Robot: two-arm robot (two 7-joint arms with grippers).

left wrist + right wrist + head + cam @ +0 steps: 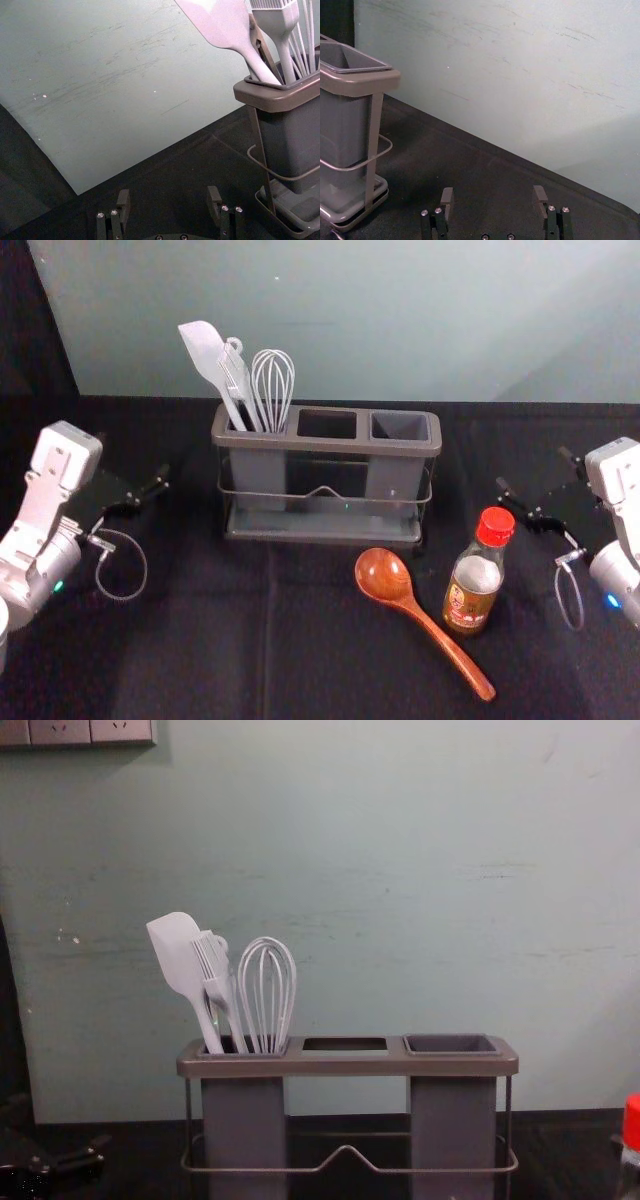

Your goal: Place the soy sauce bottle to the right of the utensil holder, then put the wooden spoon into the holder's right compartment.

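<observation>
The soy sauce bottle (474, 585) stands upright, red-capped, in front of the utensil holder's right end; its cap (632, 1122) shows at the chest view's right edge. Left of the bottle lies the wooden spoon (385, 577), bowl toward the holder (325, 530), handle slanting to the front right. The holder's right compartment (452, 1120) is empty, while white utensils stand in the left one. My left gripper (134, 458) is open and empty, left of the holder, as its fingers in the left wrist view show. Right of holder and bottle, my right gripper (535, 470) is open and empty.
A pale green wall (350, 320) rises behind the black-covered table (200, 660). The spatula (178, 955) and whisk (267, 990) stick up well above the holder's rim. A wire rail (300, 1169) runs across the holder's front.
</observation>
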